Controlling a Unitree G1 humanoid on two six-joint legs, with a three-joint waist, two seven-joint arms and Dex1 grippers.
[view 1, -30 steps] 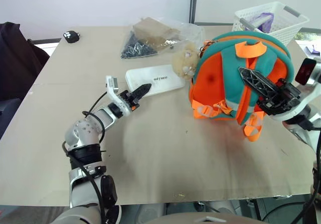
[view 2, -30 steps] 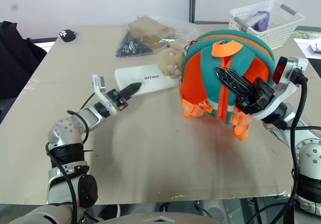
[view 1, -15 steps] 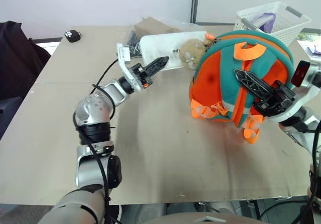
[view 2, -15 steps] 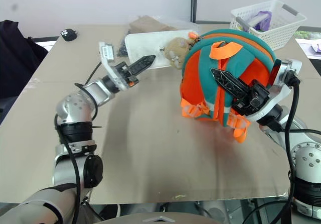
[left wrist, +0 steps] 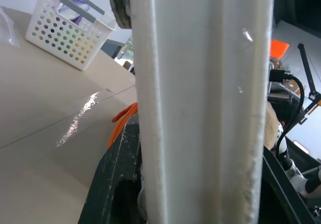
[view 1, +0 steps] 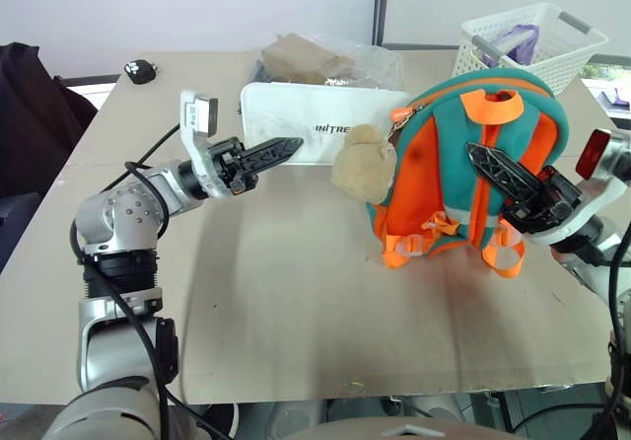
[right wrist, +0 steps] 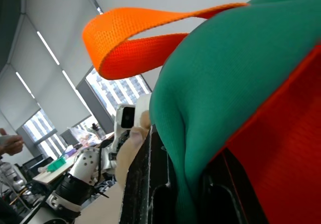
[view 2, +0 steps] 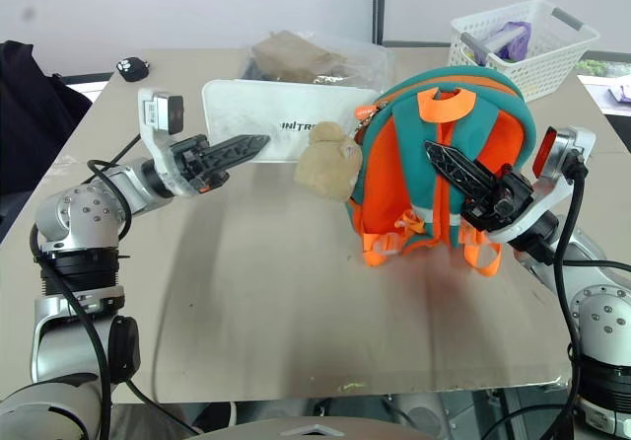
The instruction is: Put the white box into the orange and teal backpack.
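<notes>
Left eye view: the white box (view 1: pixel 325 134) is off the table, held on edge by the left gripper (view 1: pixel 281 149), whose fingers are clamped on its near end. Its far end reaches the orange and teal backpack (view 1: pixel 473 179), just behind the tan plush toy (view 1: pixel 363 164) hanging there. The right gripper (view 1: pixel 503 169) has its fingers pinched on the backpack's teal fabric, keeping it upright. Behind stand a clear plastic bag (view 1: pixel 325 60) and a white basket (view 1: pixel 527 40).

Partial dark lettering "INITRE" on the white box (view 1: pixel 325 124), remainder hidden behind the plush toy (view 1: pixel 363 162)
</notes>
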